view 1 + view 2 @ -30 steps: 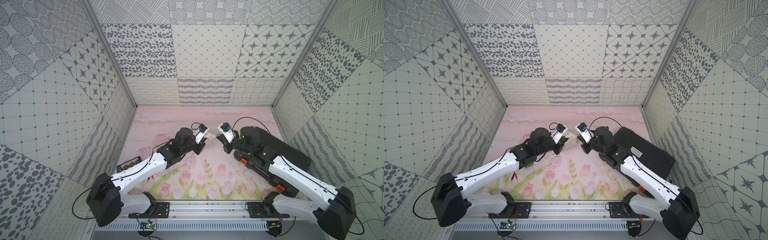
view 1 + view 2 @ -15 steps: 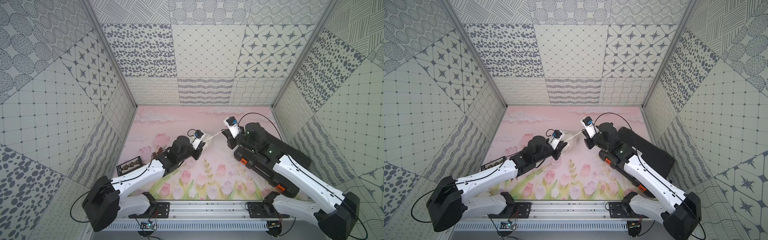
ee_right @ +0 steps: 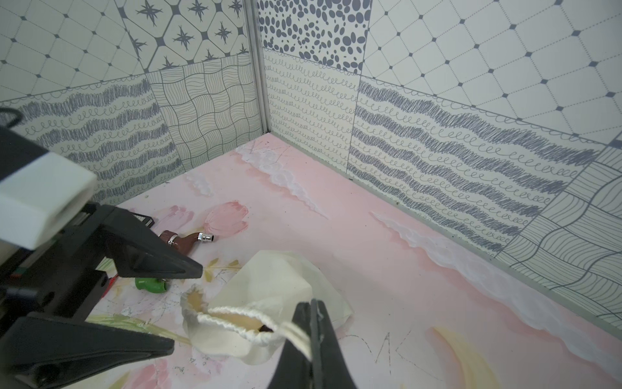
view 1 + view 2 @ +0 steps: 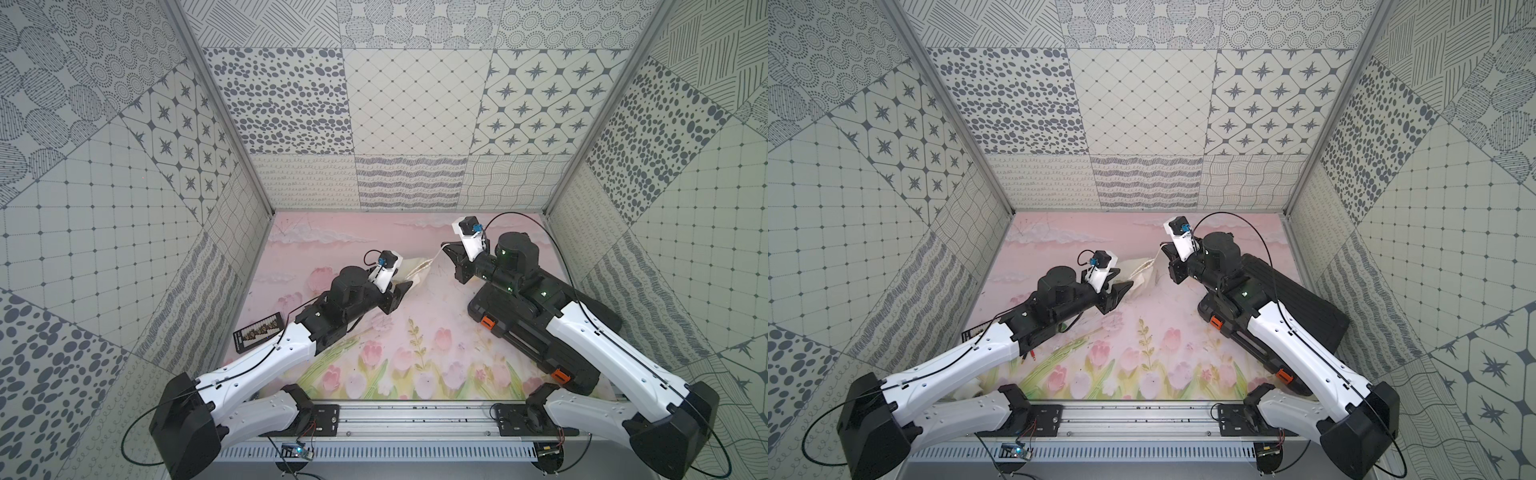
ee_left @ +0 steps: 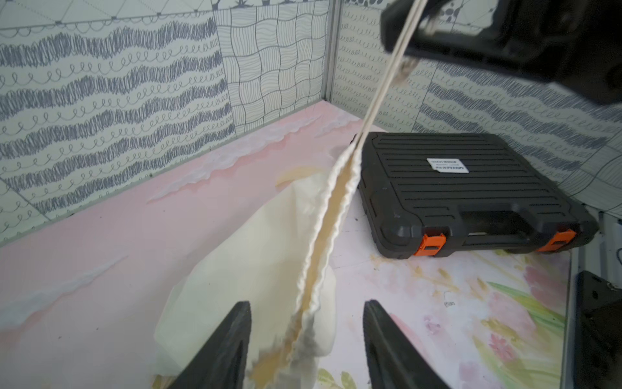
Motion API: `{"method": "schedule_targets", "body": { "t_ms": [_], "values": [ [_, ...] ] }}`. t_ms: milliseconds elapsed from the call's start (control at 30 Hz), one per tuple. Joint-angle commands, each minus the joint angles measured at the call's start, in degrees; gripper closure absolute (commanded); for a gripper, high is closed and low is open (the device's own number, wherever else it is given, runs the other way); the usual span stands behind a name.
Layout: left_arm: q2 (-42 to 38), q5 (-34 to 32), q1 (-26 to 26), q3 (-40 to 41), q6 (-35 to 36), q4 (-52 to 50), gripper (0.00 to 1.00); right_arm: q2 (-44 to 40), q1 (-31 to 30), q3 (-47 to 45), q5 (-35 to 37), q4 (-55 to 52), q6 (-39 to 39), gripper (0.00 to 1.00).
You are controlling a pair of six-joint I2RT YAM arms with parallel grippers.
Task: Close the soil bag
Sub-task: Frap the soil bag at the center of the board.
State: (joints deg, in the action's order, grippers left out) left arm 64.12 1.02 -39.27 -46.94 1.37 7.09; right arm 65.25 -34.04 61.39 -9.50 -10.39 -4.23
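Soft and seemingly light, the cream cloth drawstring sack (image 3: 279, 283) suits pulling by its thin white cord (image 3: 298, 336), which the right gripper (image 3: 313, 304) pinches; the left gripper (image 5: 307, 303) gapes.

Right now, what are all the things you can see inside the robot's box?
soft cloth drawstring soil bag: one, cream, middle of the mat, mouth not fully drawn shut
thin white cord: one, white, from the bag's hem to the right gripper
ribbed hard plastic case: one, black with orange latches, under the right arm
flat printed card: one, black, by the left wall
small pipe-shaped piece: one, brown with silver tip, near the left arm
small rounded piece: one, green, partly hidden by the left gripper
flowered mat: one, pink, covering the table
left gripper: one, black, open astride the hem
right gripper: one, black, shut on the cord
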Motion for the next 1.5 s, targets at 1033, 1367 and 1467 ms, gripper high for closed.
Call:
{"method": "schedule_targets", "body": {
  "t_ms": [1033,1367,1467],
  "values": [
    [19.3,8.25,-0.79,-11.05,7.59,-7.93,1.0,-0.5,3.68,7.52,4.96,3.98,5.17,1.0],
    [16.58,-2.07,-3.48,-5.91,4.89,-20.82,0.9,1.19,5.98,12.61,6.02,4.43,9.18,1.0],
    [16.77,-3.67,-3.64,-4.76,3.19,-21.76,0.89,1.22,6.34,13.64,5.68,5.22,9.91,1.0]
  ]
}}
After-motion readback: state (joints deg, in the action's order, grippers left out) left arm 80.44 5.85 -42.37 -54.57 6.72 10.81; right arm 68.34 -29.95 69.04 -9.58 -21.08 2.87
